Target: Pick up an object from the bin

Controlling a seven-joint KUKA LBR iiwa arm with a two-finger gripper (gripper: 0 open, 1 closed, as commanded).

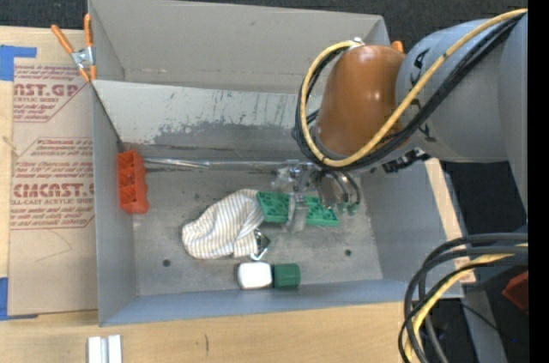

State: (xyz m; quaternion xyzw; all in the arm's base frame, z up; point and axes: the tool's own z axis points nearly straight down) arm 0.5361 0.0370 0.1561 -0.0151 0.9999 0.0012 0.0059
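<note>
Closest to the front wall of the grey bin (111, 267) lie 2 small things side by side and just touching: a white rounded block (254, 275) on the left and a dark green cube (286, 275) on the right. Just behind them a crumpled whitish striped cloth (225, 226) lies bunched on the floor, left of the middle. Its right end reaches up to the flat green studded plate (274, 205), which lies right of the bin's centre. The plate lies flat. Its long axis runs roughly left to right across the bin, with the right end sloping slightly toward the front wall. The gripper (307, 200) is down on this plate, and its metal parts cross the plate near the middle, so green shows on both sides of it. Whether the gripper is open or closed cannot be told, nor whether it has hold of the plate. Well apart, against the left wall, an orange brick (131, 180) lies with its long axis running front to back. Above the gripper, toward the back wall, sits the arm's orange-brown wrist cover (358, 99), looped by yellow and black cables (309, 95)
</note>
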